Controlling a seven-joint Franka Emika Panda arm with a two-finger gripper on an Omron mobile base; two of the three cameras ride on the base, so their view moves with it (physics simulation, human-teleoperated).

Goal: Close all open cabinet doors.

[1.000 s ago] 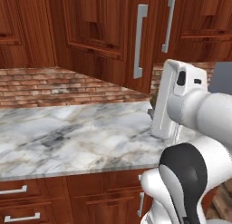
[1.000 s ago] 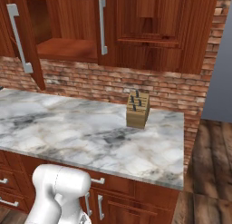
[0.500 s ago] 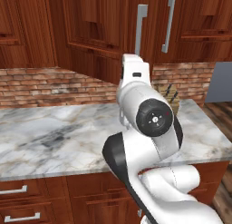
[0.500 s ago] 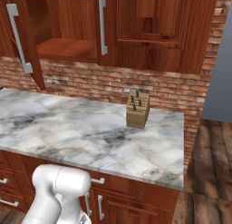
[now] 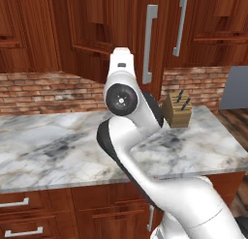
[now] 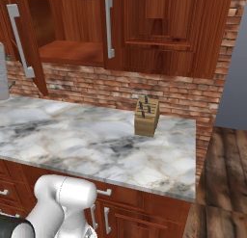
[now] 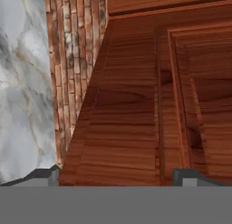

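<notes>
One tall reddish-brown cabinet door [image 5: 92, 35] stands swung out from the wall cabinet, its long grey bar handle [image 5: 149, 44] near its free edge. From the right base view this open door [image 6: 36, 63] juts toward me beside the bare shelf [image 6: 72, 51]. The neighbouring door [image 6: 159, 30] is shut, with its handle [image 6: 109, 27] flat to the front. My gripper [image 7: 118, 177] is open, fingertips [image 7: 44, 175] wide apart, right up against the open door's panelled face [image 7: 136, 105] near its lower edge. In the left base view my own arm [image 5: 123, 95] covers the hand.
A marble counter [image 5: 43, 146] runs below, backed by a brick wall [image 6: 96, 87]. A wooden knife block [image 6: 146, 116] stands on the counter toward the right. Base drawers with short handles [image 5: 14, 202] sit underneath. A plain grey wall is at the far right.
My arm has swung from the right side of the left base view to its middle and risen toward the open door. The doors and the knife block have not moved.
</notes>
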